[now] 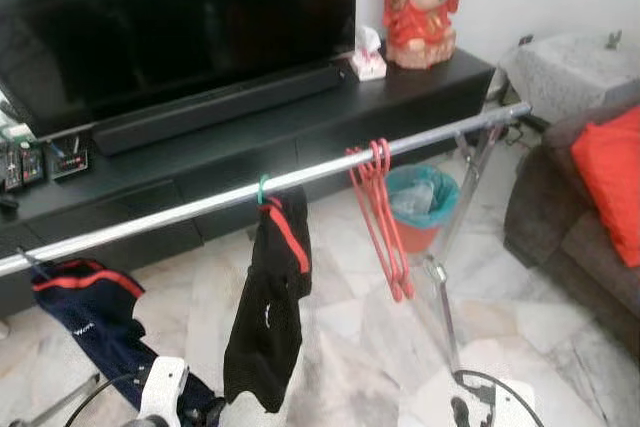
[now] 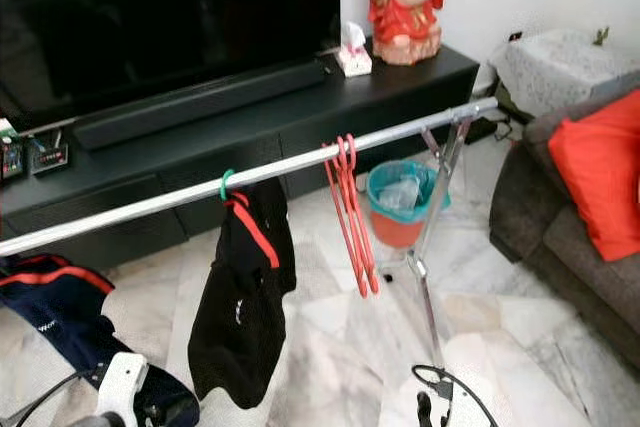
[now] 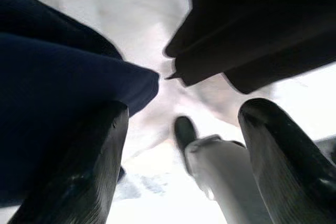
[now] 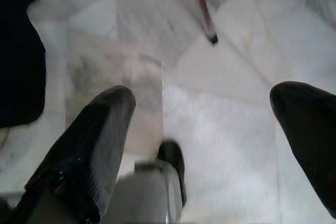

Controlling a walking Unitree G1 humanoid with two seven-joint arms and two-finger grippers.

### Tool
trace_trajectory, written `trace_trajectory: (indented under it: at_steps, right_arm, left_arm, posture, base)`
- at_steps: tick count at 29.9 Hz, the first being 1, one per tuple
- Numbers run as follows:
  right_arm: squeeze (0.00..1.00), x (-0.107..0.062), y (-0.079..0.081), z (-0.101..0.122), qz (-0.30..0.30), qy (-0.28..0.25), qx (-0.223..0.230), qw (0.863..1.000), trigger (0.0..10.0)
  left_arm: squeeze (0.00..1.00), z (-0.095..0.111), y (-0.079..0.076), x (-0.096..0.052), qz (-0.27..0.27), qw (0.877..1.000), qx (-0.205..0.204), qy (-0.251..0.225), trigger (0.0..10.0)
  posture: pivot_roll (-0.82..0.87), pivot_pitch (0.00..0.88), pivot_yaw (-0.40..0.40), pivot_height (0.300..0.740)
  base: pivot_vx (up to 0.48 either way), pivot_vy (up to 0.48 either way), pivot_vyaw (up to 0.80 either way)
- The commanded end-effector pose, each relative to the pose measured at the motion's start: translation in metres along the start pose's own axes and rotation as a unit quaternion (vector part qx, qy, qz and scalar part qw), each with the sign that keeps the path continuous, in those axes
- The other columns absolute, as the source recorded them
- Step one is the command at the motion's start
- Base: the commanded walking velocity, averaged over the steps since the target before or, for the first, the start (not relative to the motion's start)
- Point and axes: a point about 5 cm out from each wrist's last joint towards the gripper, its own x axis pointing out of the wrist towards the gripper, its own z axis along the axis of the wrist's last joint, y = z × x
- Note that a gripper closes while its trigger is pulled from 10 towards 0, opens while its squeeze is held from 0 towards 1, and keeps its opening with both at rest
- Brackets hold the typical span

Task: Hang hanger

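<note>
A silver clothes rail (image 1: 200,203) runs across the room in front of me. Red hangers (image 1: 380,217) dangle from it right of the middle. A black garment with a red stripe (image 1: 270,307) hangs on a green hanger (image 1: 263,190) near the middle. A navy garment (image 1: 85,317) droops at the rail's left end. Both arms hang low at the bottom edge. My left gripper (image 3: 178,145) is open above the floor, between the navy and black garments. My right gripper (image 4: 205,140) is open over bare marble floor, holding nothing.
A black TV cabinet (image 1: 300,137) with a large TV (image 1: 170,17) and soundbar stands behind the rail. A red figurine (image 1: 420,2) sits on its right end. A teal and red bin (image 1: 420,202) stands beyond the rail. A grey sofa (image 1: 580,237) with an orange cushion is at right.
</note>
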Motion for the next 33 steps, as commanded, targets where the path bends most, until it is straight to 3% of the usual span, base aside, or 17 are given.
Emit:
trace_trajectory:
  at_steps: [1, 9, 14, 21, 33]
  right_arm:
    - [0.00, -0.002, -0.002, -0.012, -0.003, 0.036, 0.003, 0.999, 10.0]
    - [0.00, -0.005, -0.012, -0.018, -0.002, 0.060, 0.015, 0.998, 10.0]
    - [0.00, -0.010, -0.023, -0.029, -0.001, 0.084, 0.002, 0.996, 10.0]
    - [0.00, -0.011, -0.015, -0.035, 0.014, 0.097, -0.021, 0.995, 10.0]
    - [0.00, -0.009, -0.010, -0.032, 0.022, 0.096, -0.030, 0.995, 10.0]
  left_arm:
    - [0.00, -0.007, 0.004, 0.002, 0.035, 0.999, -0.021, 0.012, 10.0]
    - [0.00, -0.007, -0.006, 0.010, 0.039, 0.999, 0.003, 0.038, 10.0]
    - [0.00, -0.009, -0.006, 0.010, 0.055, 0.997, -0.017, 0.041, 10.0]
    - [0.00, -0.025, -0.004, 0.006, 0.078, 0.994, -0.044, 0.060, 10.0]
    - [0.00, -0.043, 0.000, 0.000, 0.090, 0.991, -0.049, 0.084, 10.0]
  posture:
    - [-0.03, 0.000, 0.065, 0.740]
    - [-0.07, 0.000, 0.072, 0.740]
    - [-0.06, 0.000, 0.039, 0.740]
    - [-0.05, 0.000, 0.022, 0.740]
    - [-0.04, 0.000, 0.024, 0.740]
  base:
    - [0.000, 0.000, 0.00]
    - [0.000, 0.000, 0.00]
    - [0.000, 0.000, 0.00]
    - [0.000, 0.000, 0.00]
    - [0.000, 0.000, 0.00]
